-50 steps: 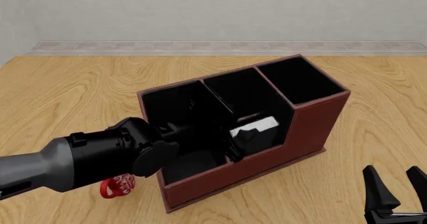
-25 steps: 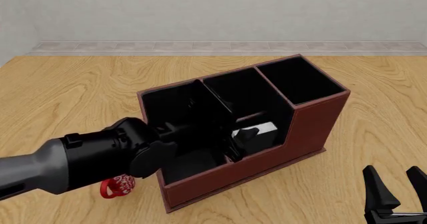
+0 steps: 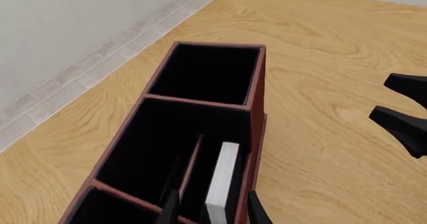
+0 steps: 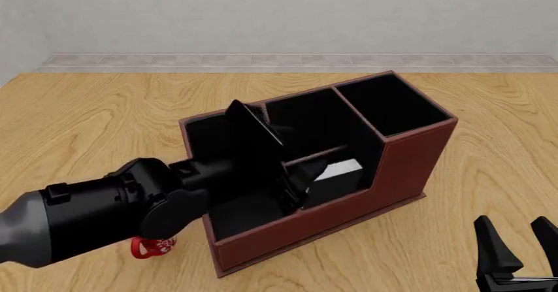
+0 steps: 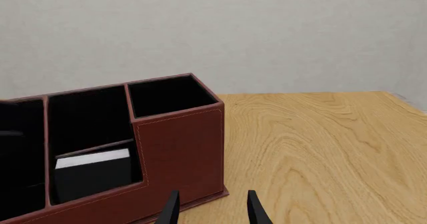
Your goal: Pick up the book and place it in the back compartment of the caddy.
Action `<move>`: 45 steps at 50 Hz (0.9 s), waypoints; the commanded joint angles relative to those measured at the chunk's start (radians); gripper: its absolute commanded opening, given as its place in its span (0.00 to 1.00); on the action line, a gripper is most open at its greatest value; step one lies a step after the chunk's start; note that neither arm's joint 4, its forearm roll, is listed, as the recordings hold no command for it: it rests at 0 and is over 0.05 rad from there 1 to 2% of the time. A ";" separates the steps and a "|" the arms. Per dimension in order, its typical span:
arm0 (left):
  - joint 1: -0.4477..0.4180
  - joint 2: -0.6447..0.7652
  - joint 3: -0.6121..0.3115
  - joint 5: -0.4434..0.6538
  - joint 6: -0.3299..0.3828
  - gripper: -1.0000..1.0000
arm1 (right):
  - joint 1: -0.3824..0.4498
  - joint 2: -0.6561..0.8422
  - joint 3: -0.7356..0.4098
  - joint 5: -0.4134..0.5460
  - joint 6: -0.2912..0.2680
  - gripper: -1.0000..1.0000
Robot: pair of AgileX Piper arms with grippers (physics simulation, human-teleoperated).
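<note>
I have the book (image 4: 336, 176) standing on edge inside the caddy (image 4: 410, 158), down in the low cell on the near-right side, under the stepped wall. In the left wrist view it sits between my left gripper (image 3: 210, 211) fingers with a gap on either side, so I read those jaws as open and not holding it. The right gripper (image 4: 514, 246) waits near the bench (image 4: 104, 109) corner at the near right, jaws spread and holding nothing.

The book looks rigid and fairly light: a small thick block, so it should not flex or sag when squeezed. The plain cover may be smooth, so I'd expect some slip under a weak pinch. I'd take it across the two cover faces, near the top edge, where the cell walls leave room.

It shows a black cover (image 5: 93, 176) and a white band of page edges (image 3: 222, 181) along the top. The caddy is reddish-brown outside, black within, taller at its far right end. A red-and-white mug (image 4: 155, 246) peeks out under my left arm.
</note>
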 commanded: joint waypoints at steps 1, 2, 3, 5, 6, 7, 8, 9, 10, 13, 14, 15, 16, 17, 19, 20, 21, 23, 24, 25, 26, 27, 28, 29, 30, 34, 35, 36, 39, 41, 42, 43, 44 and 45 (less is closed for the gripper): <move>0.021 -0.082 0.058 -0.033 -0.005 1.00 | 0.000 0.000 0.000 0.000 0.000 1.00; 0.023 -0.088 0.060 -0.031 -0.005 1.00 | 0.000 0.000 0.000 0.000 0.000 1.00; 0.025 -0.090 0.060 -0.029 -0.004 1.00 | 0.000 0.000 0.000 0.000 0.000 1.00; 0.029 -0.101 0.070 -0.031 -0.008 1.00 | 0.000 0.000 0.000 0.000 0.000 1.00; 0.027 -0.109 0.076 -0.030 -0.009 1.00 | 0.000 0.000 0.000 0.000 0.000 1.00; 0.025 -0.118 0.081 -0.027 -0.006 1.00 | 0.000 0.000 0.000 0.000 0.000 1.00; 0.021 -0.126 0.087 -0.025 -0.008 1.00 | 0.000 0.000 0.000 0.000 0.000 1.00; 0.017 -0.128 0.090 -0.021 -0.009 1.00 | 0.000 0.000 0.000 0.000 0.000 1.00; 0.014 -0.135 0.093 -0.011 -0.006 1.00 | 0.000 0.000 0.000 0.000 0.000 1.00; 0.002 -0.147 0.102 0.001 -0.001 1.00 | 0.000 0.000 0.000 0.000 0.000 1.00; 0.002 -0.151 0.104 0.007 -0.003 1.00 | 0.000 0.000 0.000 0.000 0.000 1.00; 0.000 -0.163 0.108 0.010 -0.004 1.00 | 0.000 0.000 0.000 0.000 0.000 1.00; 0.001 -0.172 0.116 0.009 -0.008 1.00 | 0.000 0.000 0.000 0.000 0.000 1.00; 0.001 -0.187 0.126 0.004 -0.015 1.00 | 0.000 0.000 0.000 0.000 0.000 1.00; 0.008 -0.212 0.140 0.001 -0.025 1.00 | 0.000 0.000 0.000 0.000 0.000 1.00; 0.008 -0.230 0.148 0.004 -0.030 1.00 | 0.000 0.000 0.000 0.000 0.000 1.00; 0.005 -0.241 0.151 0.012 -0.031 1.00 | 0.000 0.000 0.000 0.000 0.000 1.00; 0.000 -0.255 0.164 0.015 -0.033 1.00 | 0.000 0.000 0.000 0.000 0.000 1.00; -0.003 -0.260 0.163 0.021 -0.034 1.00 | 0.000 0.000 0.000 0.000 0.000 1.00; -0.010 -0.266 0.166 0.028 -0.034 1.00 | 0.000 0.000 0.000 0.000 0.000 1.00; -0.012 -0.269 0.166 0.034 -0.037 1.00 | 0.000 0.000 0.000 0.000 0.000 1.00; -0.017 -0.279 0.175 0.037 -0.045 1.00 | 0.000 0.000 0.000 0.000 0.000 1.00; -0.016 -0.281 0.177 0.037 -0.046 1.00 | 0.000 0.000 0.000 0.000 0.000 1.00; -0.015 -0.292 0.179 0.042 -0.055 1.00 | 0.000 0.000 0.000 0.000 0.000 1.00; -0.016 -0.305 0.184 0.048 -0.057 1.00 | 0.000 0.000 0.000 0.000 0.000 1.00; -0.007 -0.350 0.212 0.043 -0.083 1.00 | 0.000 0.000 0.000 0.000 0.000 1.00; -0.006 -0.355 0.216 0.044 -0.085 1.00 | 0.000 0.000 0.000 0.000 0.000 1.00; -0.007 -0.363 0.220 0.050 -0.085 1.00 | 0.000 0.000 0.000 0.000 0.000 1.00; -0.017 -0.384 0.232 0.070 -0.087 1.00 | 0.000 0.000 0.000 0.000 0.000 1.00; -0.018 -0.387 0.237 0.072 -0.091 1.00 | 0.000 0.000 0.000 0.000 0.000 1.00; -0.020 -0.393 0.238 0.076 -0.091 1.00 | 0.000 0.000 0.000 0.000 0.000 1.00; -0.031 -0.410 0.249 0.086 -0.094 1.00 | 0.000 0.000 0.000 0.000 0.000 1.00; -0.031 -0.416 0.256 0.086 -0.094 1.00 | 0.000 0.000 0.000 0.000 0.000 1.00; -0.028 -0.424 0.258 0.088 -0.096 1.00 | 0.000 0.000 0.000 0.000 0.000 1.00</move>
